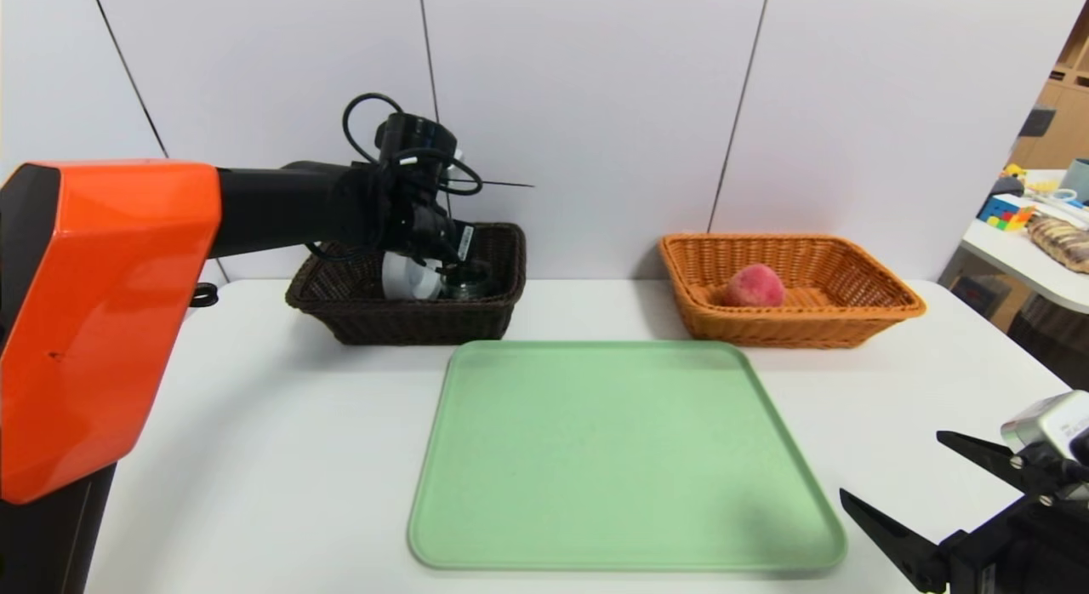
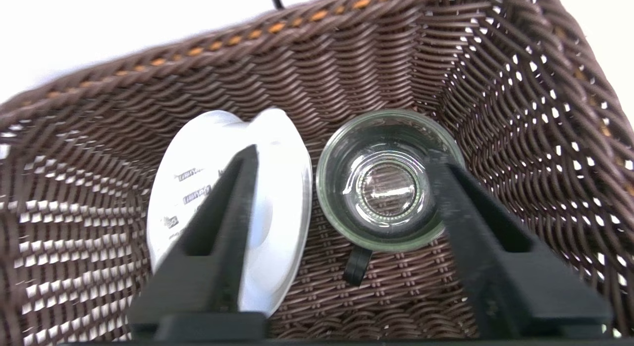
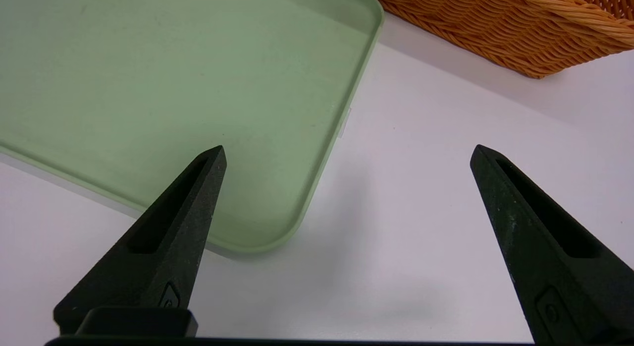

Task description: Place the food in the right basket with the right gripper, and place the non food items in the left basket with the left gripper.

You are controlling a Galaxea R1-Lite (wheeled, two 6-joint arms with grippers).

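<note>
Both non-food bits, the white ring band (image 2: pixel 225 202) and the little glass cup (image 2: pixel 389 180), are sitting side by side on the floor of the dark brown basket (image 2: pixel 520 113). The left gripper (image 2: pixel 346 160) hangs over them with its jaws spread wide, one finger over the band and one over the cup's rim, and gripping nothing. The peach (image 1: pixel 753 286) sits in the orange basket (image 1: pixel 851 317), and the right gripper (image 3: pixel 346 155) is parked wide open by the green tray (image 3: pixel 148 88) corner.
</note>
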